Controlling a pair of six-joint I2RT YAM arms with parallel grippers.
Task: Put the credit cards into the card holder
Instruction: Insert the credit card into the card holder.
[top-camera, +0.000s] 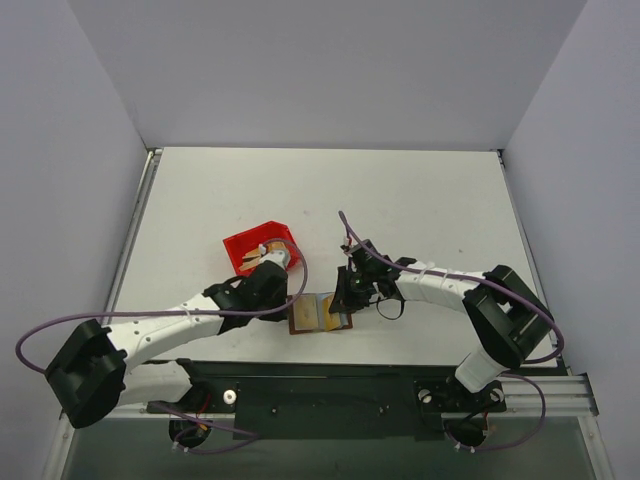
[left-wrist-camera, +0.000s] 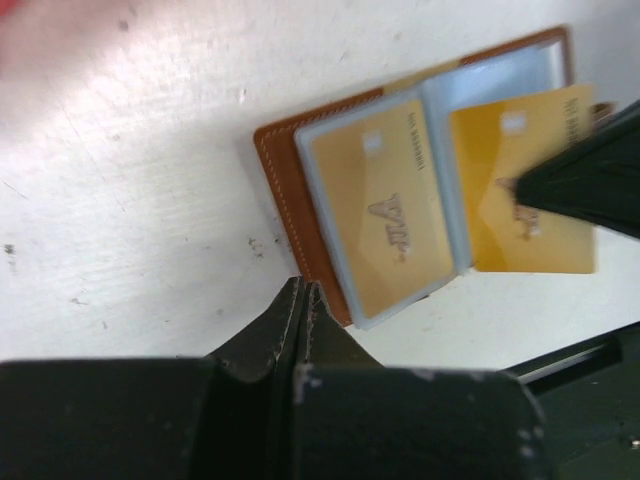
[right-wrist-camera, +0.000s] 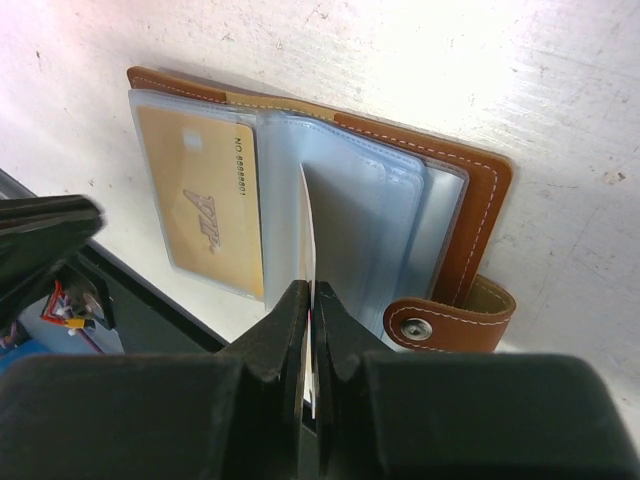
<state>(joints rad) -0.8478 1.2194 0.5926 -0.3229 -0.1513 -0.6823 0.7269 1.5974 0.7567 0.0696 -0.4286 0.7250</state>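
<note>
2 arms over 1 white tabletop (top-camera: 420, 200). What's the layout? (Mia)

Going big to small: a red bin (top-camera: 262, 247) sits left of the middle. The card holder (top-camera: 318, 313) lies open and flat near the tabletop's near edge, between both arms. (Sam)

And the cards? (Mia)

1 gold card (left-wrist-camera: 375, 215) is already tucked into the clear pocket on 1 page. A 2nd card (left-wrist-camera: 520, 190) lies over the facing page. The right claw (right-wrist-camera: 310, 310) has its fingers clamped tight on that card's outer edge. The right wrist view shows it edge-on, with its leading edge in among the clear sleeves. I cannot tell whether it has actually entered 1. (Sam)

Left claw? (Mia)

The left claw (left-wrist-camera: 303, 312) is fully closed with nothing in it, its tips just beside the brown cover. I can't tell whether it touches. (Sam)

So how would you finish the insertion? (Mia)

I'd keep the 2nd card low and square to the pocket mouth, then feed it slowly. Several sleeves are stacked there, so a corner could slip between 2 layers or buckle 1. The holder looks light enough to skate, so pinning the cover with the left claw should help. I'd release only once most of the card is inside, and steer clear of the snap tab (right-wrist-camera: 450, 322). (Sam)
</note>
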